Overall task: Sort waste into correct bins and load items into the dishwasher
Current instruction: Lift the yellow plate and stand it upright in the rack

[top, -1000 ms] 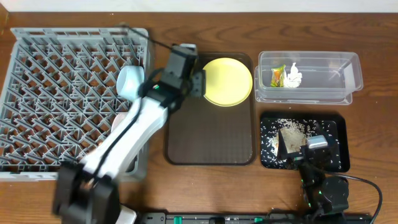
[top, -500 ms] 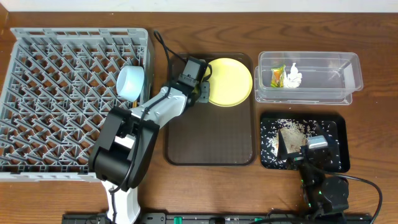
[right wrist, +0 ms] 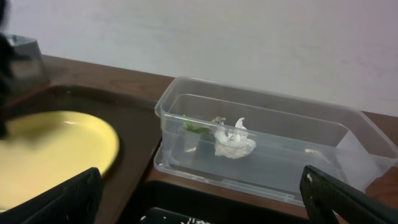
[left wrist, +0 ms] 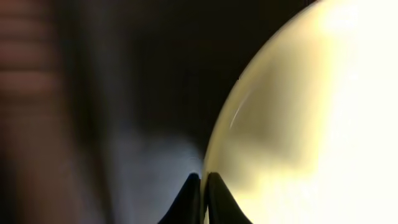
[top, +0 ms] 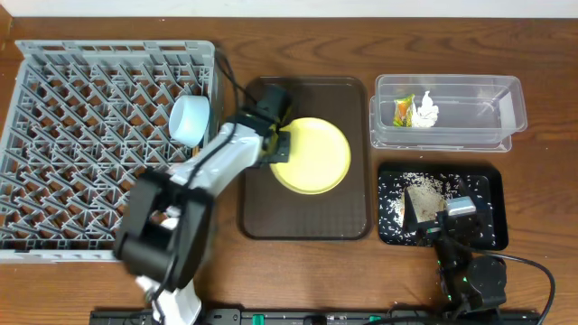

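My left gripper (top: 278,147) is shut on the left rim of the round yellow plate (top: 313,155), which is over the middle of the brown serving tray (top: 302,217). In the left wrist view the black fingertips (left wrist: 194,190) pinch the plate (left wrist: 311,112) at its edge. A light-blue bowl (top: 191,118) stands in the grey dishwasher rack (top: 81,135). The clear tub (top: 470,113) holds the snack wrapper (top: 404,110) and the white tissue (top: 424,110). Rice crumbs (top: 396,206) lie in the black tray (top: 492,217). My right gripper (top: 452,215) hangs wide open over that tray.
The right wrist view shows the tub (right wrist: 298,162), the tissue (right wrist: 235,140), the wrapper (right wrist: 196,127) and the plate (right wrist: 56,155) to the left, with a pale wall behind. The left arm's cable runs along the rack's right side (top: 226,72).
The left gripper has closed on the plate's rim. The plate has moved from the tray's far right corner toward the tray's middle. The right arm has not moved.
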Robot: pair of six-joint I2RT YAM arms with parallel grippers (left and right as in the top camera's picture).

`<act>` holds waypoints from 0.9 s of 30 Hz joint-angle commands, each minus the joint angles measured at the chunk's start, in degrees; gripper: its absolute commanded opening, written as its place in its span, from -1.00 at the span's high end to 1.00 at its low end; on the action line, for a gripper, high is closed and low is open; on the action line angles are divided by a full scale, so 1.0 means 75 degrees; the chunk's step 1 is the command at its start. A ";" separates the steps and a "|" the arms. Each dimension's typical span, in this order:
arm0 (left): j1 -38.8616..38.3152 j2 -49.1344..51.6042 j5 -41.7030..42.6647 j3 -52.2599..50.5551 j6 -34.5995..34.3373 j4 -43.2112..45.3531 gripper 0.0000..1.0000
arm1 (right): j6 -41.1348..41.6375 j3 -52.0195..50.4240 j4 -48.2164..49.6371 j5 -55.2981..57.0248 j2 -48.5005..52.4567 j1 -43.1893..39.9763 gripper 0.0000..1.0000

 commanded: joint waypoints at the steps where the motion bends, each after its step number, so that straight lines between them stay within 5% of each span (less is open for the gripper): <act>1: 0.0353 -0.1827 -0.0708 0.0423 0.1204 -0.0309 0.88 | -0.0076 -0.0026 -0.0006 -0.0035 -0.0029 -0.0090 -0.99; 7: 0.0481 -0.4395 -0.4159 0.0425 0.2425 -0.1113 0.88 | -0.0076 -0.0026 -0.0006 -0.0035 -0.0029 -0.0090 -0.98; 13: 0.0525 -0.4814 -0.6586 0.0338 0.4089 -0.1399 0.88 | -0.0076 -0.0026 -0.0006 -0.0035 -0.0029 -0.0090 -0.98; 19: 0.1003 -0.4150 -0.8026 0.0338 0.5353 -0.0895 0.88 | -0.0076 -0.0026 -0.0006 -0.0035 -0.0029 -0.0090 -0.99; 27: 0.2282 -0.2984 -0.8040 0.0338 0.6094 0.0227 0.88 | -0.0076 -0.0026 -0.0006 -0.0035 -0.0029 -0.0090 -0.98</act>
